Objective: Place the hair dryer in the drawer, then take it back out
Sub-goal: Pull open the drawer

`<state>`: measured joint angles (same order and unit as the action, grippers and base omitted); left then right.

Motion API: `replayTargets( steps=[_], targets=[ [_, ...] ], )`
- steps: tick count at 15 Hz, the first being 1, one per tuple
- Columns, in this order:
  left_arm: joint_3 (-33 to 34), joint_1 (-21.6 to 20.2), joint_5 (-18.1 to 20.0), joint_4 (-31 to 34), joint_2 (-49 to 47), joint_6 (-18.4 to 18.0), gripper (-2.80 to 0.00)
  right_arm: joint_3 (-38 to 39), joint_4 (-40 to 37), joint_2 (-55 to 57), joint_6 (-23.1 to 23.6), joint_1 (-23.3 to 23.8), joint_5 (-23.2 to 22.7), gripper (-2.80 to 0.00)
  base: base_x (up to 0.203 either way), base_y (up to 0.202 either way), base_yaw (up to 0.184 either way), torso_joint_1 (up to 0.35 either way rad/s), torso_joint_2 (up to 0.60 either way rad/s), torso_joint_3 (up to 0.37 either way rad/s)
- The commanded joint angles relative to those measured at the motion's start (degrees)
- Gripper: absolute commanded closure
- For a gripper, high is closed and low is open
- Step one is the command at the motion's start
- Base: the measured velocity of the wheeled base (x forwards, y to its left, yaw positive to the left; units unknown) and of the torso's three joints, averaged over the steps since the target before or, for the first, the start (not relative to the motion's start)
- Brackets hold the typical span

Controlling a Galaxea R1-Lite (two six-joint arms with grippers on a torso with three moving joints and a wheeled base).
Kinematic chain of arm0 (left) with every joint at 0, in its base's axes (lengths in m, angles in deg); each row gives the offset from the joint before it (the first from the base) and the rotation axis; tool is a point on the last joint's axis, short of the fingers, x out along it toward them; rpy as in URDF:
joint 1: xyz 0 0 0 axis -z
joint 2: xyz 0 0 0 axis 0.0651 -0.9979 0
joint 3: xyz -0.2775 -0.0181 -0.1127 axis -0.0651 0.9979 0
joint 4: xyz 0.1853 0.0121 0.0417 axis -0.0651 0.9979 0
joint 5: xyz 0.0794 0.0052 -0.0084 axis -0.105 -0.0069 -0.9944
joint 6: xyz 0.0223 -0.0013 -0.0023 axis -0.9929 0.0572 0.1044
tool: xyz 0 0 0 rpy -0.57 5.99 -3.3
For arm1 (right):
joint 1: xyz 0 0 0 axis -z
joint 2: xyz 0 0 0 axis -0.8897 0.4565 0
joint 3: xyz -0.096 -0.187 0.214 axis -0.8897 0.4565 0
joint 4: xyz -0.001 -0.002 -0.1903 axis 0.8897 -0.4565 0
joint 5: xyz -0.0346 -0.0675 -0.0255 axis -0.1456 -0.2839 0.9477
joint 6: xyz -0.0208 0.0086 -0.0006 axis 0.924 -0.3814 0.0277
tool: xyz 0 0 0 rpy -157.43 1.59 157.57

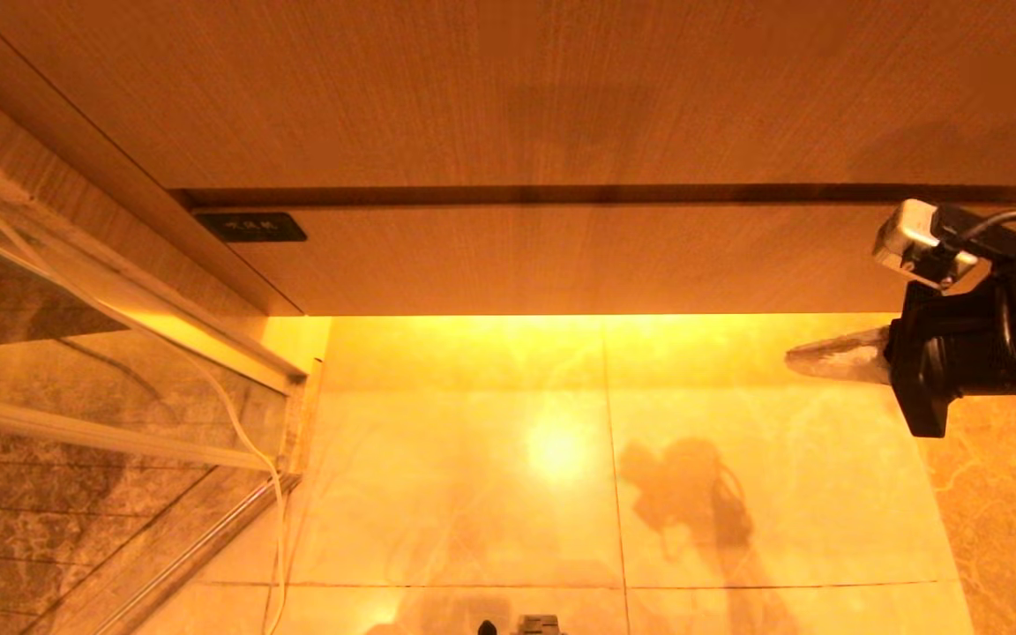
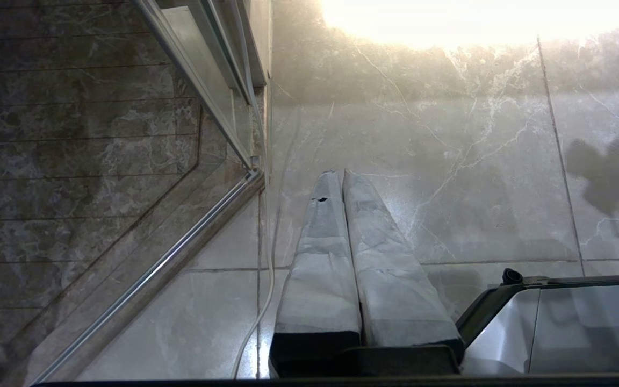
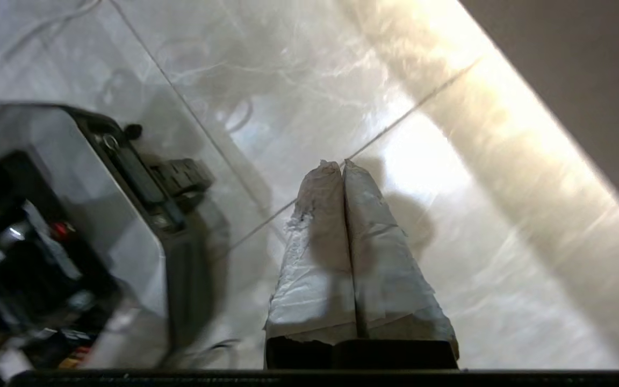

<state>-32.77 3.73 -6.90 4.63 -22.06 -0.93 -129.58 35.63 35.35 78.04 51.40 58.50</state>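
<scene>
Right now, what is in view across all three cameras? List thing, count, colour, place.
Handleless wood-grain drawer: one, light wood, closed, above the floor.
Small rectangular label: one, dark, drawer front's left end.
Plain wood panel: one, above the drawer.
Glossy marble floor tiles: pale, below the drawer.
Glass partition: one, metal-framed, left.
Thin cable: one, white, beside the partition.
Hair dryer: none visible.
Robot base: grey-black.
Left gripper: shut, over floor.
Right gripper: shut, empty, at right.

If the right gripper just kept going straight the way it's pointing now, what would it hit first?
Probably the floor. In the head view the right gripper, shut and empty, slants down toward the robot's left, below the closed drawer and above the tiled floor. The floor lies along that line, though depth is unclear.
</scene>
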Motion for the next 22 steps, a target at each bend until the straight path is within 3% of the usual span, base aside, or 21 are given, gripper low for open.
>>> replayTargets(
  steps=[1, 4, 7, 8, 12, 13, 16, 19, 22],
  targets=[
    [0.09, 0.00, -0.01, -0.04, 0.00, -0.04, 0.00, 1.79, 0.34, -2.00, 3.73, 0.08, -1.87, 0.00, 0.000, 0.000, 0.000, 0.000, 0.00, 0.000],
    [0.09, 0.00, -0.01, -0.04, 0.00, -0.05, 0.00, 2.84, -1.11, -4.18, 2.58, 0.85, -5.71, 0.00, 0.000, 0.000, 0.000, 0.000, 0.00, 0.000],
    [0.09, 0.00, -0.01, -0.04, 0.00, -0.05, 0.00, 3.20, -3.19, -5.01, 1.95, 2.18, -6.05, 0.00, 0.000, 0.000, 0.000, 0.000, 0.00, 0.000],
    [0.09, 0.00, -0.01, -0.04, 0.00, -0.05, 0.00, 3.37, -3.89, -5.26, 2.06, 2.56, -6.26, -2.80, 0.000, 0.000, 0.000, 0.000, 0.00, 0.000],
    [0.09, 0.00, -0.01, -0.04, 0.00, 0.00, 0.00, 2.79, -3.22, -5.14, 7.92, 2.77, -5.19, -2.80, 0.000, 0.000, 0.000, 0.000, 0.00, 0.000],
    [0.09, 0.00, -0.01, -0.04, 0.00, 0.04, 0.00, 3.06, -3.34, -5.46, 12.40, 2.88, -4.77, -2.80, 0.000, 0.000, 0.000, 0.000, 0.00, 0.000],
    [0.09, 0.00, -0.01, -0.04, 0.00, 0.02, 0.00, 3.19, -2.23, -5.98, 18.18, 3.70, -4.79, -2.80, 0.000, 0.000, 0.000, 0.000, 0.00, 0.000],
    [0.09, 0.00, -0.01, -0.04, 0.00, -0.05, 0.00, 3.58, 2.12, -5.14, 30.02, 3.82, -4.67, -2.80, 0.000, 0.000, 0.000, 0.000, 0.00, 0.000],
    [0.09, 0.00, -0.01, -0.04, 0.00, -0.05, 0.00, 5.43, 4.17, -4.54, 31.22, 3.88, -4.67, -2.80, 0.000, 0.000, 0.000, 0.000, 0.00, 0.000]
  ],
)
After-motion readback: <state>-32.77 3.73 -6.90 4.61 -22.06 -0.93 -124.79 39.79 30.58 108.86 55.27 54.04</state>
